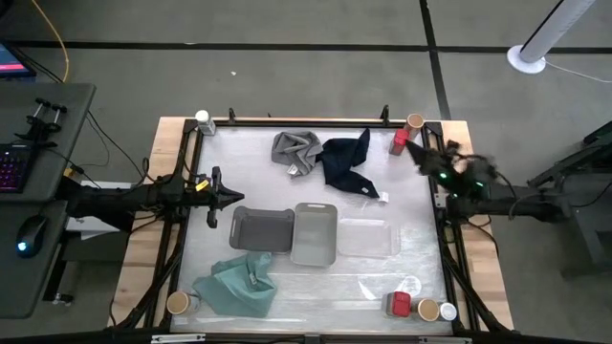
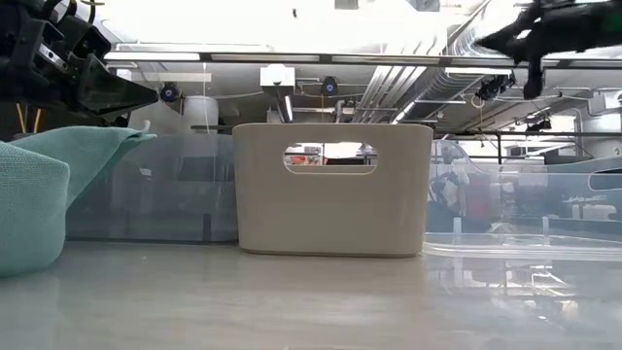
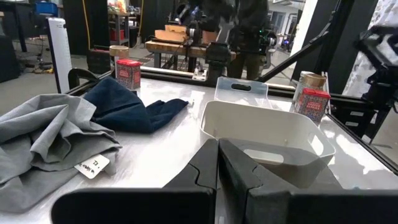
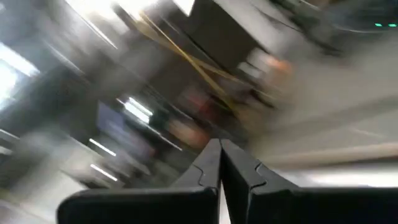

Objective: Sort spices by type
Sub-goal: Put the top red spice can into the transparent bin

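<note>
R gripper (image 1: 413, 151) raised nr far-right corner beside red jar (image 1: 399, 141), jaws clenched, empty. L gripper (image 1: 235, 196) level over tabletop (image 1: 402, 205), jaws clenched. L wrist view alone shows jar label.

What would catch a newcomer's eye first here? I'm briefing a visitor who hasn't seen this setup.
Three trays sit mid-table: dark grey tray, pale grey tray, clear tray. Crumpled cloths surround them: grey cloth and navy cloth at the far side, teal cloth near. Small spice jars cluster at the corners.
</note>
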`<control>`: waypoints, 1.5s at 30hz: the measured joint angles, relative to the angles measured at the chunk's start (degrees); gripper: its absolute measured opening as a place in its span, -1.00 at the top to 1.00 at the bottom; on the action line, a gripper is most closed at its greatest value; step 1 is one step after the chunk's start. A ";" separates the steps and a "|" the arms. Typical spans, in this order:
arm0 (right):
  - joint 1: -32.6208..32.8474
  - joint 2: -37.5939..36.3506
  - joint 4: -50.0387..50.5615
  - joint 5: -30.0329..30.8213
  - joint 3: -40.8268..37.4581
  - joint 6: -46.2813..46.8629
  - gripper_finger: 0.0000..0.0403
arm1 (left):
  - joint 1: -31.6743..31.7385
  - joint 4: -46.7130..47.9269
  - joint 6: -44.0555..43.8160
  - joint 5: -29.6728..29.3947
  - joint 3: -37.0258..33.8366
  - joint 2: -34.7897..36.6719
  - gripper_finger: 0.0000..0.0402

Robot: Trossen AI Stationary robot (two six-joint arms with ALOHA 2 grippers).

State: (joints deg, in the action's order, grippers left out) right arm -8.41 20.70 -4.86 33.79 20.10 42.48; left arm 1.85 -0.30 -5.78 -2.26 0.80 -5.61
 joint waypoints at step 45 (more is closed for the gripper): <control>-39.42 73.56 53.23 -10.42 39.08 10.54 -0.70 | 0.00 0.00 0.00 -0.02 0.00 0.00 1.00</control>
State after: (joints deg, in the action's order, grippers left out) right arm -47.82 94.26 48.38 23.38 59.18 53.02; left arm 1.85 -0.30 -5.78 -2.28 0.80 -5.61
